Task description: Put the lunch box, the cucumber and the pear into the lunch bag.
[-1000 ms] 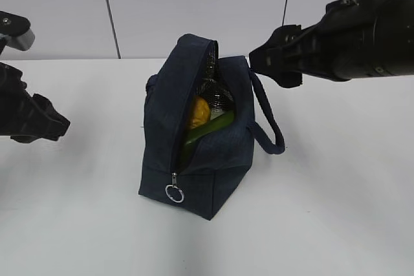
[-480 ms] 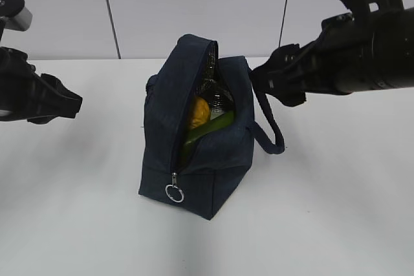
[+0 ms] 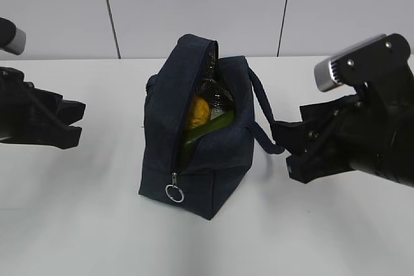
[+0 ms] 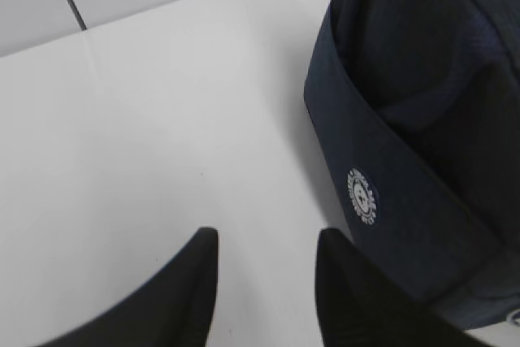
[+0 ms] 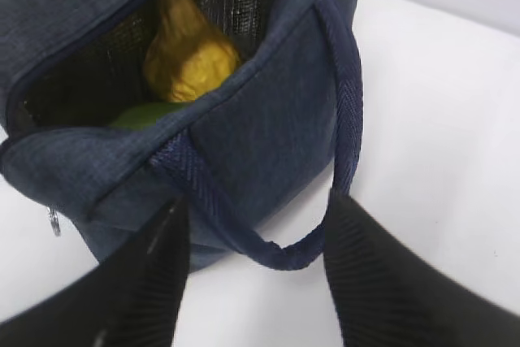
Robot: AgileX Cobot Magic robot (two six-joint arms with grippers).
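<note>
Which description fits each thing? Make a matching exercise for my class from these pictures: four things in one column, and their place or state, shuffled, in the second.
Column one:
1. pear
2. ring pull
3. loop handle
4. round logo

Column two:
A. white, on the lunch bag's side, seen from the left wrist
B. yellow, inside the open bag
C. metal, hanging at the low end of the zipper
D. dark navy, lying between the right pincer's fingers

Pairs: 1-B, 2-C, 3-D, 4-A
</note>
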